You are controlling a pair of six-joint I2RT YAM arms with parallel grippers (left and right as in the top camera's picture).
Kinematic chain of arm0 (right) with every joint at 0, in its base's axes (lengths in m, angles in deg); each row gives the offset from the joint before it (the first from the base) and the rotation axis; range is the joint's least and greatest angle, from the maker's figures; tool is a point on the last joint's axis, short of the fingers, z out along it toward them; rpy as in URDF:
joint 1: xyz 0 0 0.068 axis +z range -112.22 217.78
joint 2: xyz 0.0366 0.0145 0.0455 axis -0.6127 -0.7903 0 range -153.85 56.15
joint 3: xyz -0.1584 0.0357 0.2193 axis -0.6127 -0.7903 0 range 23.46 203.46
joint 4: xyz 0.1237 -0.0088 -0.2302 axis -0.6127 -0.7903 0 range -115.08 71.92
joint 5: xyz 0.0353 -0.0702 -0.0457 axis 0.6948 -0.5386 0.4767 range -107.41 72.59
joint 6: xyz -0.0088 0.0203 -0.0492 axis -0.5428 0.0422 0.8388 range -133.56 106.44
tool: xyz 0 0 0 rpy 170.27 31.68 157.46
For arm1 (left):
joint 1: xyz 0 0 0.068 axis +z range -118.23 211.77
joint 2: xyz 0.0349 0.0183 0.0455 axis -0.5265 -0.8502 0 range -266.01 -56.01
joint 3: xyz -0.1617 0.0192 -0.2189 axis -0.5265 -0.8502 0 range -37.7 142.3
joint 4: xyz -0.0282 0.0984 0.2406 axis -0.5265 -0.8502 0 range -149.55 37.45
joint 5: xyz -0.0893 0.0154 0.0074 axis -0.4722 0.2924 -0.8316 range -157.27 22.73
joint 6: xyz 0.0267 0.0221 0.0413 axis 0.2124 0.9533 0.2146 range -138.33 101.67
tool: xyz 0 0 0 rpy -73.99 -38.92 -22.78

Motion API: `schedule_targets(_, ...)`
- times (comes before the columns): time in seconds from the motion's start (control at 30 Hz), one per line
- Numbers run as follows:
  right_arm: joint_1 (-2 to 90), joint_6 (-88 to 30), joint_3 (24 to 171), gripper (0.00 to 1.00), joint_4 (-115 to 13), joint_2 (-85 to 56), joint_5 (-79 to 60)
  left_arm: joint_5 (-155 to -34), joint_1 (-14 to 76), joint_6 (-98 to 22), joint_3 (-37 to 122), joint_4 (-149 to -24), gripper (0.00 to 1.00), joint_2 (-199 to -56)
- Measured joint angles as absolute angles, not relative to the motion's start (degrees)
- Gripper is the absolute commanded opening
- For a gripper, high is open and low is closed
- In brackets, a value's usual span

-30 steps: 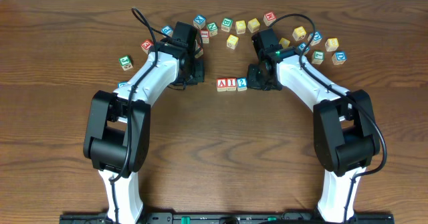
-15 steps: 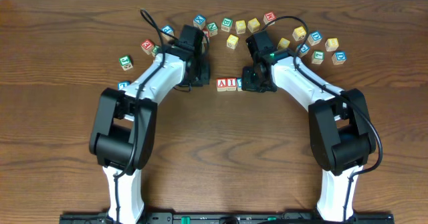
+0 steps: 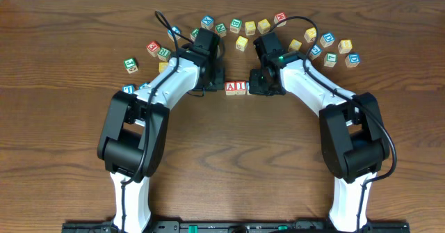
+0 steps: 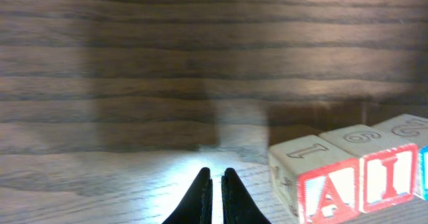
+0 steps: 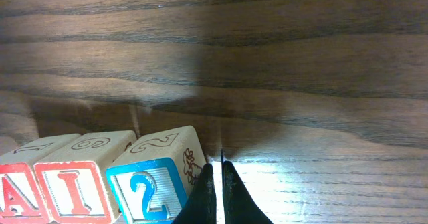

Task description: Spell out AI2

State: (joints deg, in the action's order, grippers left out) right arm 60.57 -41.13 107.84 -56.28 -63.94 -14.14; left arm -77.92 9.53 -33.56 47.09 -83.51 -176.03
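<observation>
The three red-and-blue wooden cubes (image 5: 73,180) seem light and rigid; take flat opposite sides. The left gripper (image 4: 214,177) and right gripper (image 5: 215,167) are closed together, holding nothing.

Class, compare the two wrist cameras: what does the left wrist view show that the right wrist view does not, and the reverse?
Only the left wrist view: the left gripper, shut, and the whole A block, with bare table to its left. Only the right wrist view: the right gripper, shut, just beside the 2 block, its blue digit readable. Both: the red I block in the row.
</observation>
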Motion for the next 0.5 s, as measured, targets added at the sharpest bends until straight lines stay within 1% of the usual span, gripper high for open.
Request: schedule_targets(0.5,60.63,-40.92,107.84,0.01,-55.93,-63.94,-14.12,-77.92,7.78,-33.34,47.09,-82.33,0.08,-176.03)
